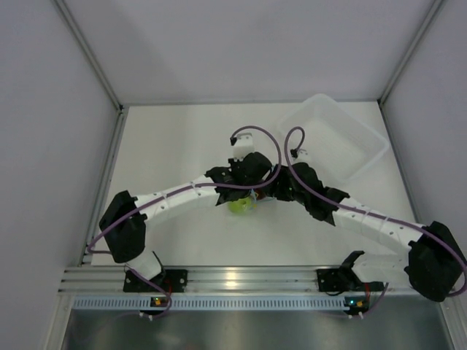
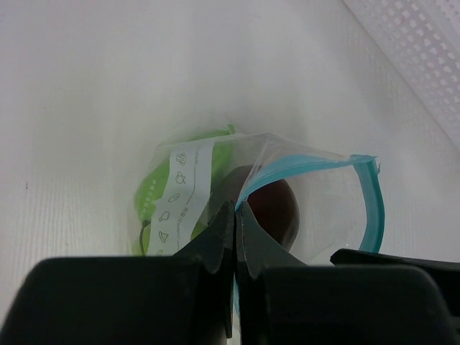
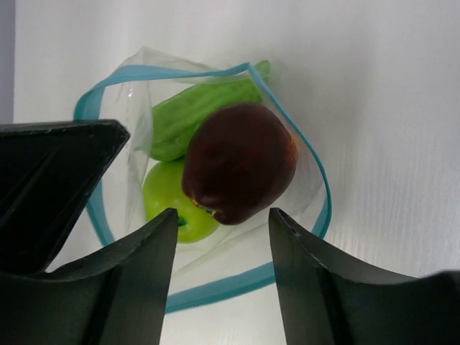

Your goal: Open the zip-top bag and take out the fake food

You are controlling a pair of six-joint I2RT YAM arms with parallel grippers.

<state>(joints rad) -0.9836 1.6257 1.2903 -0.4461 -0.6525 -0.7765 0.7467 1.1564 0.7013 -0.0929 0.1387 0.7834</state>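
The zip-top bag (image 3: pixel 215 287) lies on the white table with its teal-rimmed mouth pulled wide. Inside it sits the fake food: a dark red-brown fruit (image 3: pixel 241 162) on top, a yellow-green apple (image 3: pixel 169 198) below it, and an elongated green piece (image 3: pixel 194 111) at the back. My left gripper (image 2: pixel 235 208) is shut on the bag's teal zipper edge (image 2: pixel 323 194), holding the mouth up. My right gripper (image 3: pixel 223 219) is open just above the mouth, its fingers on either side of the near end of the dark fruit without touching it. From above, both grippers (image 1: pixel 257 189) meet behind and to the right of the green apple (image 1: pixel 239 205).
A white translucent tray (image 1: pixel 332 135) stands at the back right, close behind the right arm; its perforated edge (image 2: pixel 417 43) shows in the left wrist view. Grey walls close in the table on the left, back and right.
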